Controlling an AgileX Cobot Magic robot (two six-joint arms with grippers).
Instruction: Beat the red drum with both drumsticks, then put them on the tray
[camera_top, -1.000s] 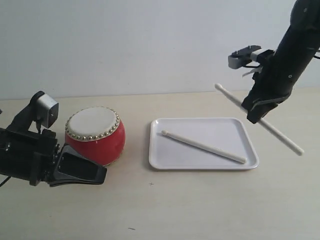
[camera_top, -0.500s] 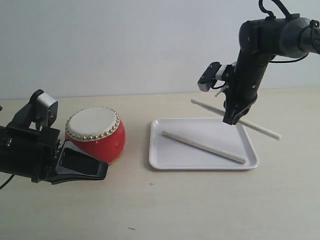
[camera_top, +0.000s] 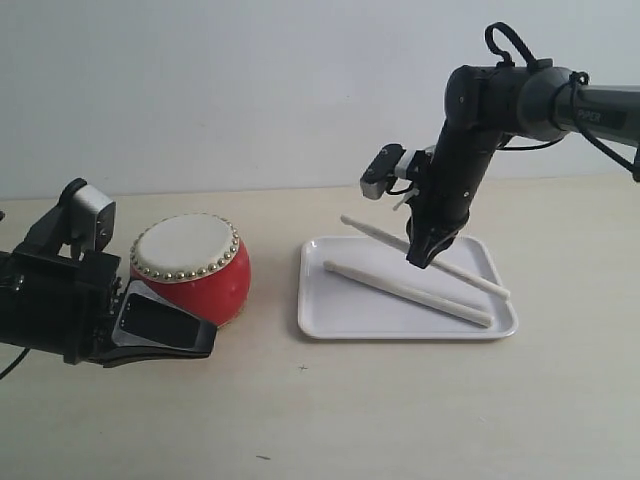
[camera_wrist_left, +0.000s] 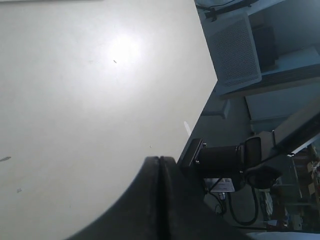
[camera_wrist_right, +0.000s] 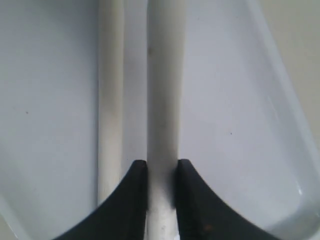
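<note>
The held drumstick (camera_top: 470, 278) is a thin, stiff, light rod with a smooth finish, so it will likely roll and slip easily; a hold near mid-length, as here, looks best for keeping it level. The right pincer (camera_top: 420, 255) is clenched on it about the middle, jaws pressed to either side of the shaft, the arm arched in from the far right and the wrist pointed steeply down at the tray (camera_top: 345, 312). The stick slants low across the tray, just beside the second drumstick (camera_top: 400, 291), which lies flat in it; whether the held one touches the tray floor I cannot tell. The left pincer (camera_top: 190, 342) is clenched on nothing, well clear of the surface (camera_top: 400, 410) just in front of the red drum (camera_top: 215, 290)
</note>
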